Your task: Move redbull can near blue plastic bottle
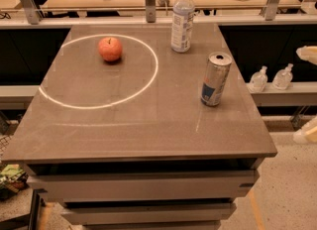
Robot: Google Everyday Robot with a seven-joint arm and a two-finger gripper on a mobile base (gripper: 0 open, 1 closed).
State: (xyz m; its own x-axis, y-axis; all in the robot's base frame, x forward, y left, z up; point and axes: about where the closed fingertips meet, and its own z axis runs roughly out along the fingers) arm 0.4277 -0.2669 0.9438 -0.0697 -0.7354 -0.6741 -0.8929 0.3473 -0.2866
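The redbull can (215, 79) stands upright on the grey table (124, 130), near its right edge. The blue plastic bottle (182, 19) stands upright at the table's back edge, a short way behind and left of the can. The two are apart. Only pale parts of my gripper (308, 54) show at the far right edge of the camera view, off the table and well to the right of the can. It holds nothing that I can see.
A red apple (110, 49) lies inside a white circle (148, 75) marked on the table's left half. Two small pump bottles (270, 78) stand on a low shelf to the right. A cluttered desk and metal posts stand behind.
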